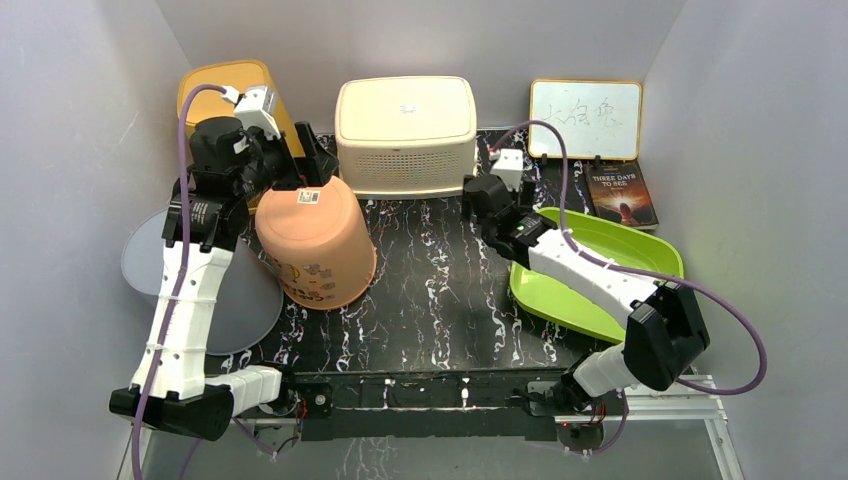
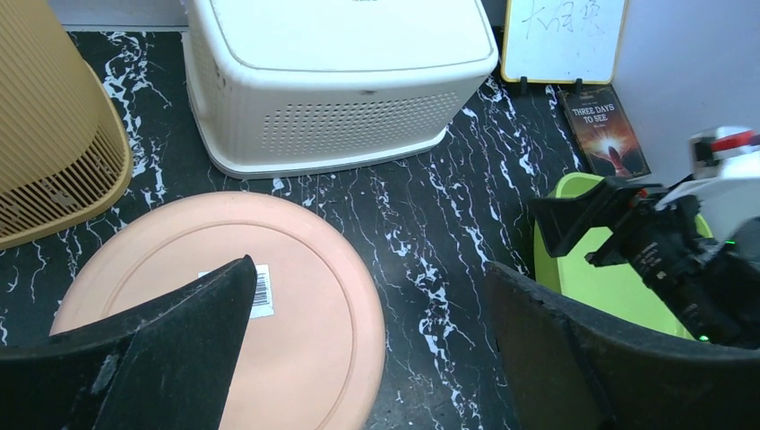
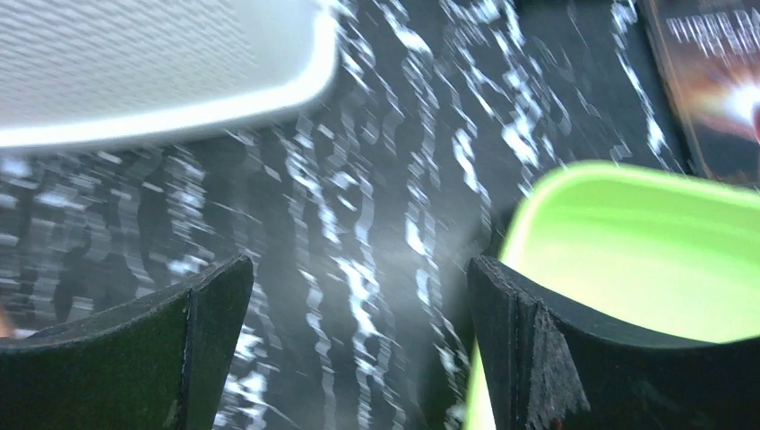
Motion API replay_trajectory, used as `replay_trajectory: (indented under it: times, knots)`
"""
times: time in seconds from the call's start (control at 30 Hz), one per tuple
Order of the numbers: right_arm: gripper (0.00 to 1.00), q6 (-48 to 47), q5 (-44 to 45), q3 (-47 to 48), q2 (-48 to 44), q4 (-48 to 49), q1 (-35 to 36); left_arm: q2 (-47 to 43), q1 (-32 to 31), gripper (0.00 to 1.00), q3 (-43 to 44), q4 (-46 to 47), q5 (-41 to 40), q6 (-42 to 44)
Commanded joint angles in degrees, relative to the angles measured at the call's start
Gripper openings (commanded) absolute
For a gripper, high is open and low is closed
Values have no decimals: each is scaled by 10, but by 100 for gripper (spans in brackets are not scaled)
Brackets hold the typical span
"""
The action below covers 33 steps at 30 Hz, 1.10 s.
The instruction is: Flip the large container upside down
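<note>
The left gripper (image 2: pixel 367 269) hangs spread wide and empty just above the large container (image 1: pixel 315 240), which stands base-up with its rim on the table (image 1: pixel 440 290), at the left. The right gripper (image 3: pixel 358 269) gapes wide too, holding nothing. The flip looks done.

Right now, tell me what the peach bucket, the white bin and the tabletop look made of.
Peach bucket: likely moulded plastic, satin; even colour, moulded ring on its base.
White bin: likely plastic, slight sheen; fine perforated walls, rounded corners.
Tabletop: black with white marble veining, faintly reflective; real stone or printed laminate, cannot tell.
</note>
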Motion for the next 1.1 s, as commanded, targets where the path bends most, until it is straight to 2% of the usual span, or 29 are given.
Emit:
replay_trajectory:
  times: [0.0, 0.2, 0.4, 0.57, 0.67, 0.8, 0.83, 0.97, 1.07]
  knots:
    - [82, 39, 4, -61, -20, -101, -22, -18, -1, 98, -11, 19, 20, -3]
    - [72, 92, -17, -146, -68, -108, -41, -32, -1, 98, -18, 9, 20, -2]
    - [70, 112, -24, -204, -102, -93, -51, -39, -1, 98, -27, 8, 16, -2]
    - [46, 111, -66, -240, -87, -49, -57, -45, -1, 98, -34, 10, 15, -5]
    - [35, 109, -86, -245, -67, -31, -57, -47, -1, 98, -30, 4, 11, -5]
    - [5, 104, -101, -232, -53, -33, -57, -49, -1, 98, -23, -6, 5, -3]
    - [1, 100, -104, -223, -56, -38, -57, -51, -1, 98, -21, -8, 4, -3]
    - [0, 85, -145, -173, -99, -33, -57, -49, -1, 98, 1, -19, 0, -3]
    - [0, 110, -189, -134, -151, 26, -56, -45, -1, 98, 27, -35, -6, 0]
